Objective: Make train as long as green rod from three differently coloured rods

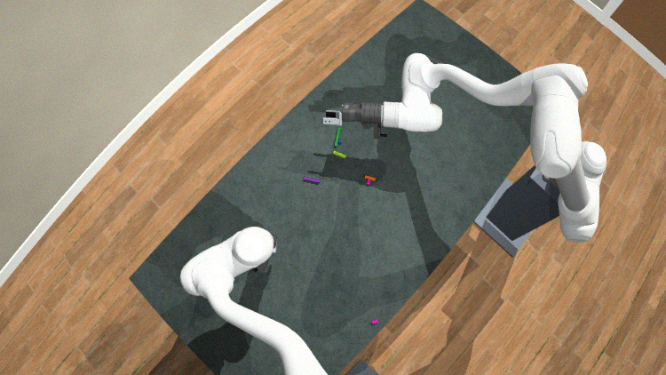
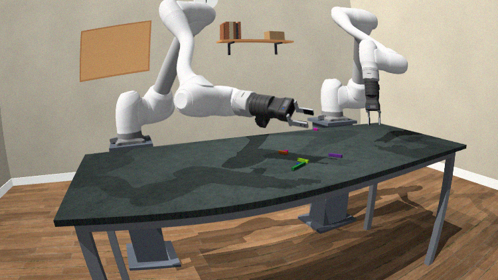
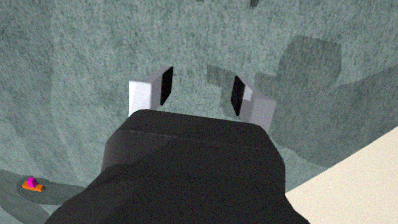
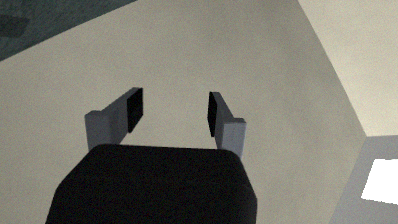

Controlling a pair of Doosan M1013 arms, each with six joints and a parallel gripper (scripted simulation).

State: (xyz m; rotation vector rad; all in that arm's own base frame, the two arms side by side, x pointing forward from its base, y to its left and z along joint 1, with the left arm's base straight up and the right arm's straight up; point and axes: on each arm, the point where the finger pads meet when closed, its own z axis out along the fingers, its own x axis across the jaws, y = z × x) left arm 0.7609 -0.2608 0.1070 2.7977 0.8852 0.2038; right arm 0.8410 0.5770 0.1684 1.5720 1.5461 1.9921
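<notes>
No train lay made yet: the rods were scattered, and I judged the whole job was left to do. Blue, magenta and lime would add up to the green length. Seen from the top, the green rod point(image 1: 336, 137) point(image 2: 298, 166) lay towards the table's far end, the blue rod point(image 1: 339, 141) point(image 2: 297, 163) just beside it at four o'clock, and the lime rod point(image 1: 339, 154) point(image 2: 303, 160) near its six o'clock end. From the lime, the purple rod point(image 1: 311, 179) point(image 2: 335, 155) was at eight o'clock, and the orange rod point(image 1: 369, 178) point(image 2: 283, 152) point(image 3: 36, 187) at four, with one magenta rod point(image 1: 368, 182) point(image 2: 286, 150) point(image 3: 31, 182) close against it; the other magenta rod point(image 1: 375, 322) point(image 2: 315, 129) sat well apart, near six. My left gripper point(image 2: 374, 122) point(image 3: 202, 84) pointed down, jaws spread on nothing; my right gripper point(image 1: 332, 117) point(image 2: 310, 118) point(image 4: 175, 103) reached out sideways above the table, also spread and holding nothing. The table point(image 1: 353, 251) point(image 2: 208, 194) point(image 3: 100, 30) was dark grey-green and mottled, crossed by my arms' shadows. Around it ran a plank floor point(image 1: 186, 116) point(image 2: 278, 257) and beige walls point(image 2: 289, 73), with a shelf point(image 2: 253, 41) of books and a corkboard point(image 2: 115, 52) at its ten o'clock.
</notes>
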